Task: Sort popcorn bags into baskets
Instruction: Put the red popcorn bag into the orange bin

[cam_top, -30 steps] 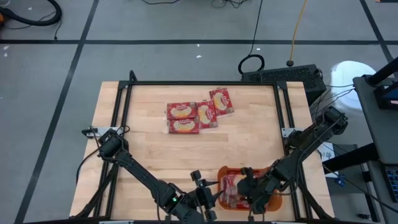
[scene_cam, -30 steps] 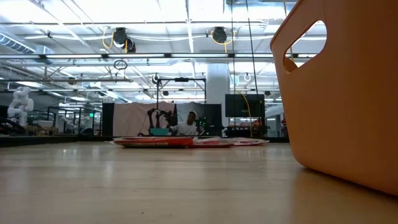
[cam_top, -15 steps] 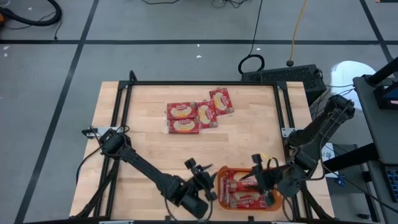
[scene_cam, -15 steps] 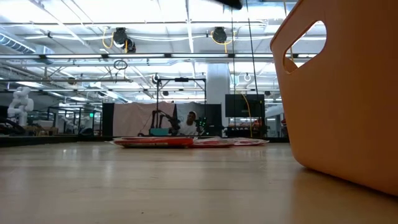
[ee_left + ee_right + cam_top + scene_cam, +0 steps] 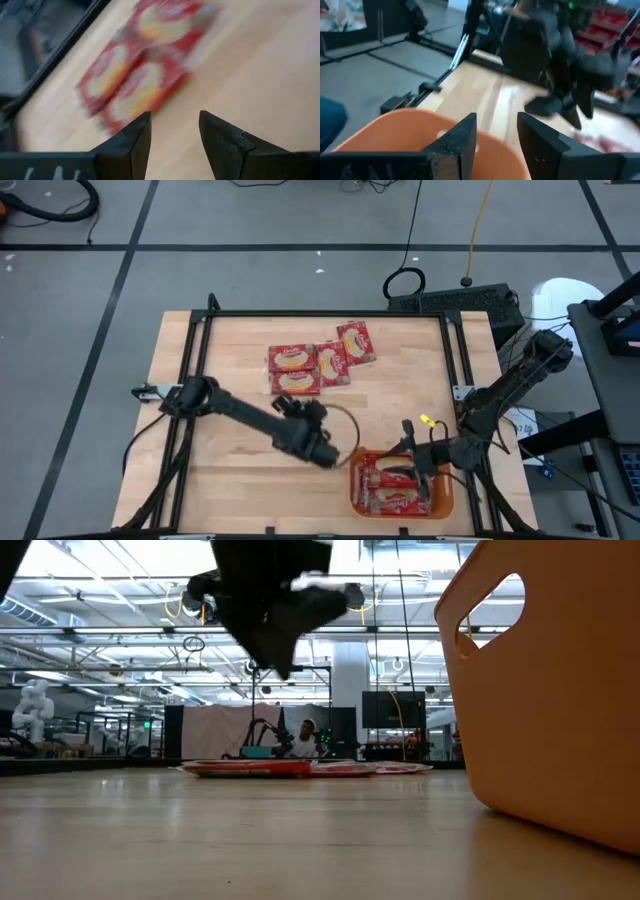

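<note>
Loosely clustered, four popcorn bags (image 5: 318,365) are lying flat at the table's (image 5: 230,470) far side: light, crinkly, best pinched by an edge. Left pincer (image 5: 325,448) is hovering open, empty; right pincer (image 5: 408,470) is waiting open over the orange basket (image 5: 440,505).

High view: straight down over whole table (image 5: 240,470). Low view: tabletop level, basket (image 5: 560,700) close beside lens, bags (image 5: 300,768) far across. Left wrist: angled down, near bags. Right wrist: over basket rim, facing left arm.
</note>
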`<state>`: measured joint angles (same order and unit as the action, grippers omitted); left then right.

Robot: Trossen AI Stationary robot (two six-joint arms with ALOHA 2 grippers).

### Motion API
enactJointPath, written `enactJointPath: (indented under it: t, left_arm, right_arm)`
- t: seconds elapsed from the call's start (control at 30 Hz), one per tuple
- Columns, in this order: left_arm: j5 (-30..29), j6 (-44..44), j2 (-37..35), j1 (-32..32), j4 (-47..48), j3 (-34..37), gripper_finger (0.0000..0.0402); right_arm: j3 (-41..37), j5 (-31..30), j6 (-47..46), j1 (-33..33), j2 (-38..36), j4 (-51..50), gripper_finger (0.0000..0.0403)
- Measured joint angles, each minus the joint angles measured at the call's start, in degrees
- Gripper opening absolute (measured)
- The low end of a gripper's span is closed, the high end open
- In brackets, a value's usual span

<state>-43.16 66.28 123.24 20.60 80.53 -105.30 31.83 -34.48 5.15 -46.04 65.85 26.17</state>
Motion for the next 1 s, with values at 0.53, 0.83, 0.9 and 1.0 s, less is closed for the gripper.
enactJointPath:
  t: [0.53, 0.83, 0.9, 1.0]
  left_arm:
    - [15.5, -34.8, -0.4, -20.3, -5.7, 0.0, 0.017]
    - [20.7, -27.2, -0.4, -29.0, 0.9, 3.0, 0.017]
    - [23.8, -27.1, -0.4, -30.2, 0.9, 5.6, 0.017]
    - [23.3, -25.6, -0.4, -30.5, -0.1, 10.5, 0.017]
  right_arm:
    - [-1.2, 0.2, 5.4, 3.9, 0.0, 2.9, 0.0134]
    - [-1.2, 0.2, -0.5, 1.6, 0.0, 0.2, 0.0134]
    - [-1.2, 0.2, -1.3, 0.9, 0.0, 0.3, 0.0134]
    - [-1.2, 0.2, -1.5, -0.1, 0.0, 0.3, 0.0134]
